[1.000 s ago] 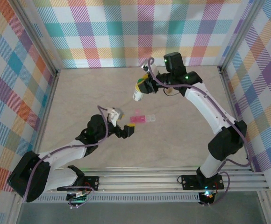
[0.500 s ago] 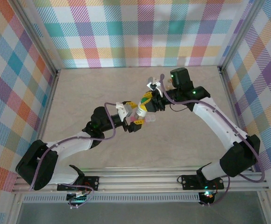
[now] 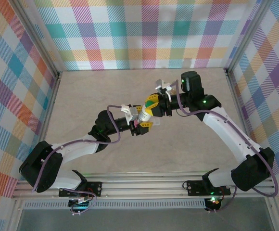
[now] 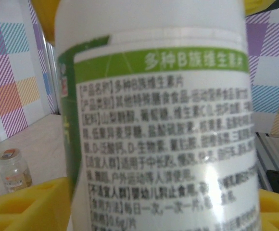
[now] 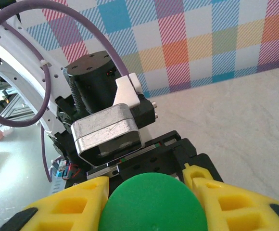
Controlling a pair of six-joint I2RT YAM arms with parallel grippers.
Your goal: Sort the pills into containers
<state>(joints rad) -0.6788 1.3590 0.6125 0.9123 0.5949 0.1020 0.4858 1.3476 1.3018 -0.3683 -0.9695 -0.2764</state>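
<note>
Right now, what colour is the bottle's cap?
Green. The cap of the bottle shows best in the right wrist view.

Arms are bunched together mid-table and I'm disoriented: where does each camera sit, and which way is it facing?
Top external: above and behind the bases, looking down on the table; both arms whole, meeting at the bottle.
Left wrist: on the left arm, close on the bottle's label; left end effector, its yellow fingers flanking it.
Right wrist: on the right arm, facing the left arm's wrist; right end effector closed on the green cap.
Shared: all three see the bottle.
</note>
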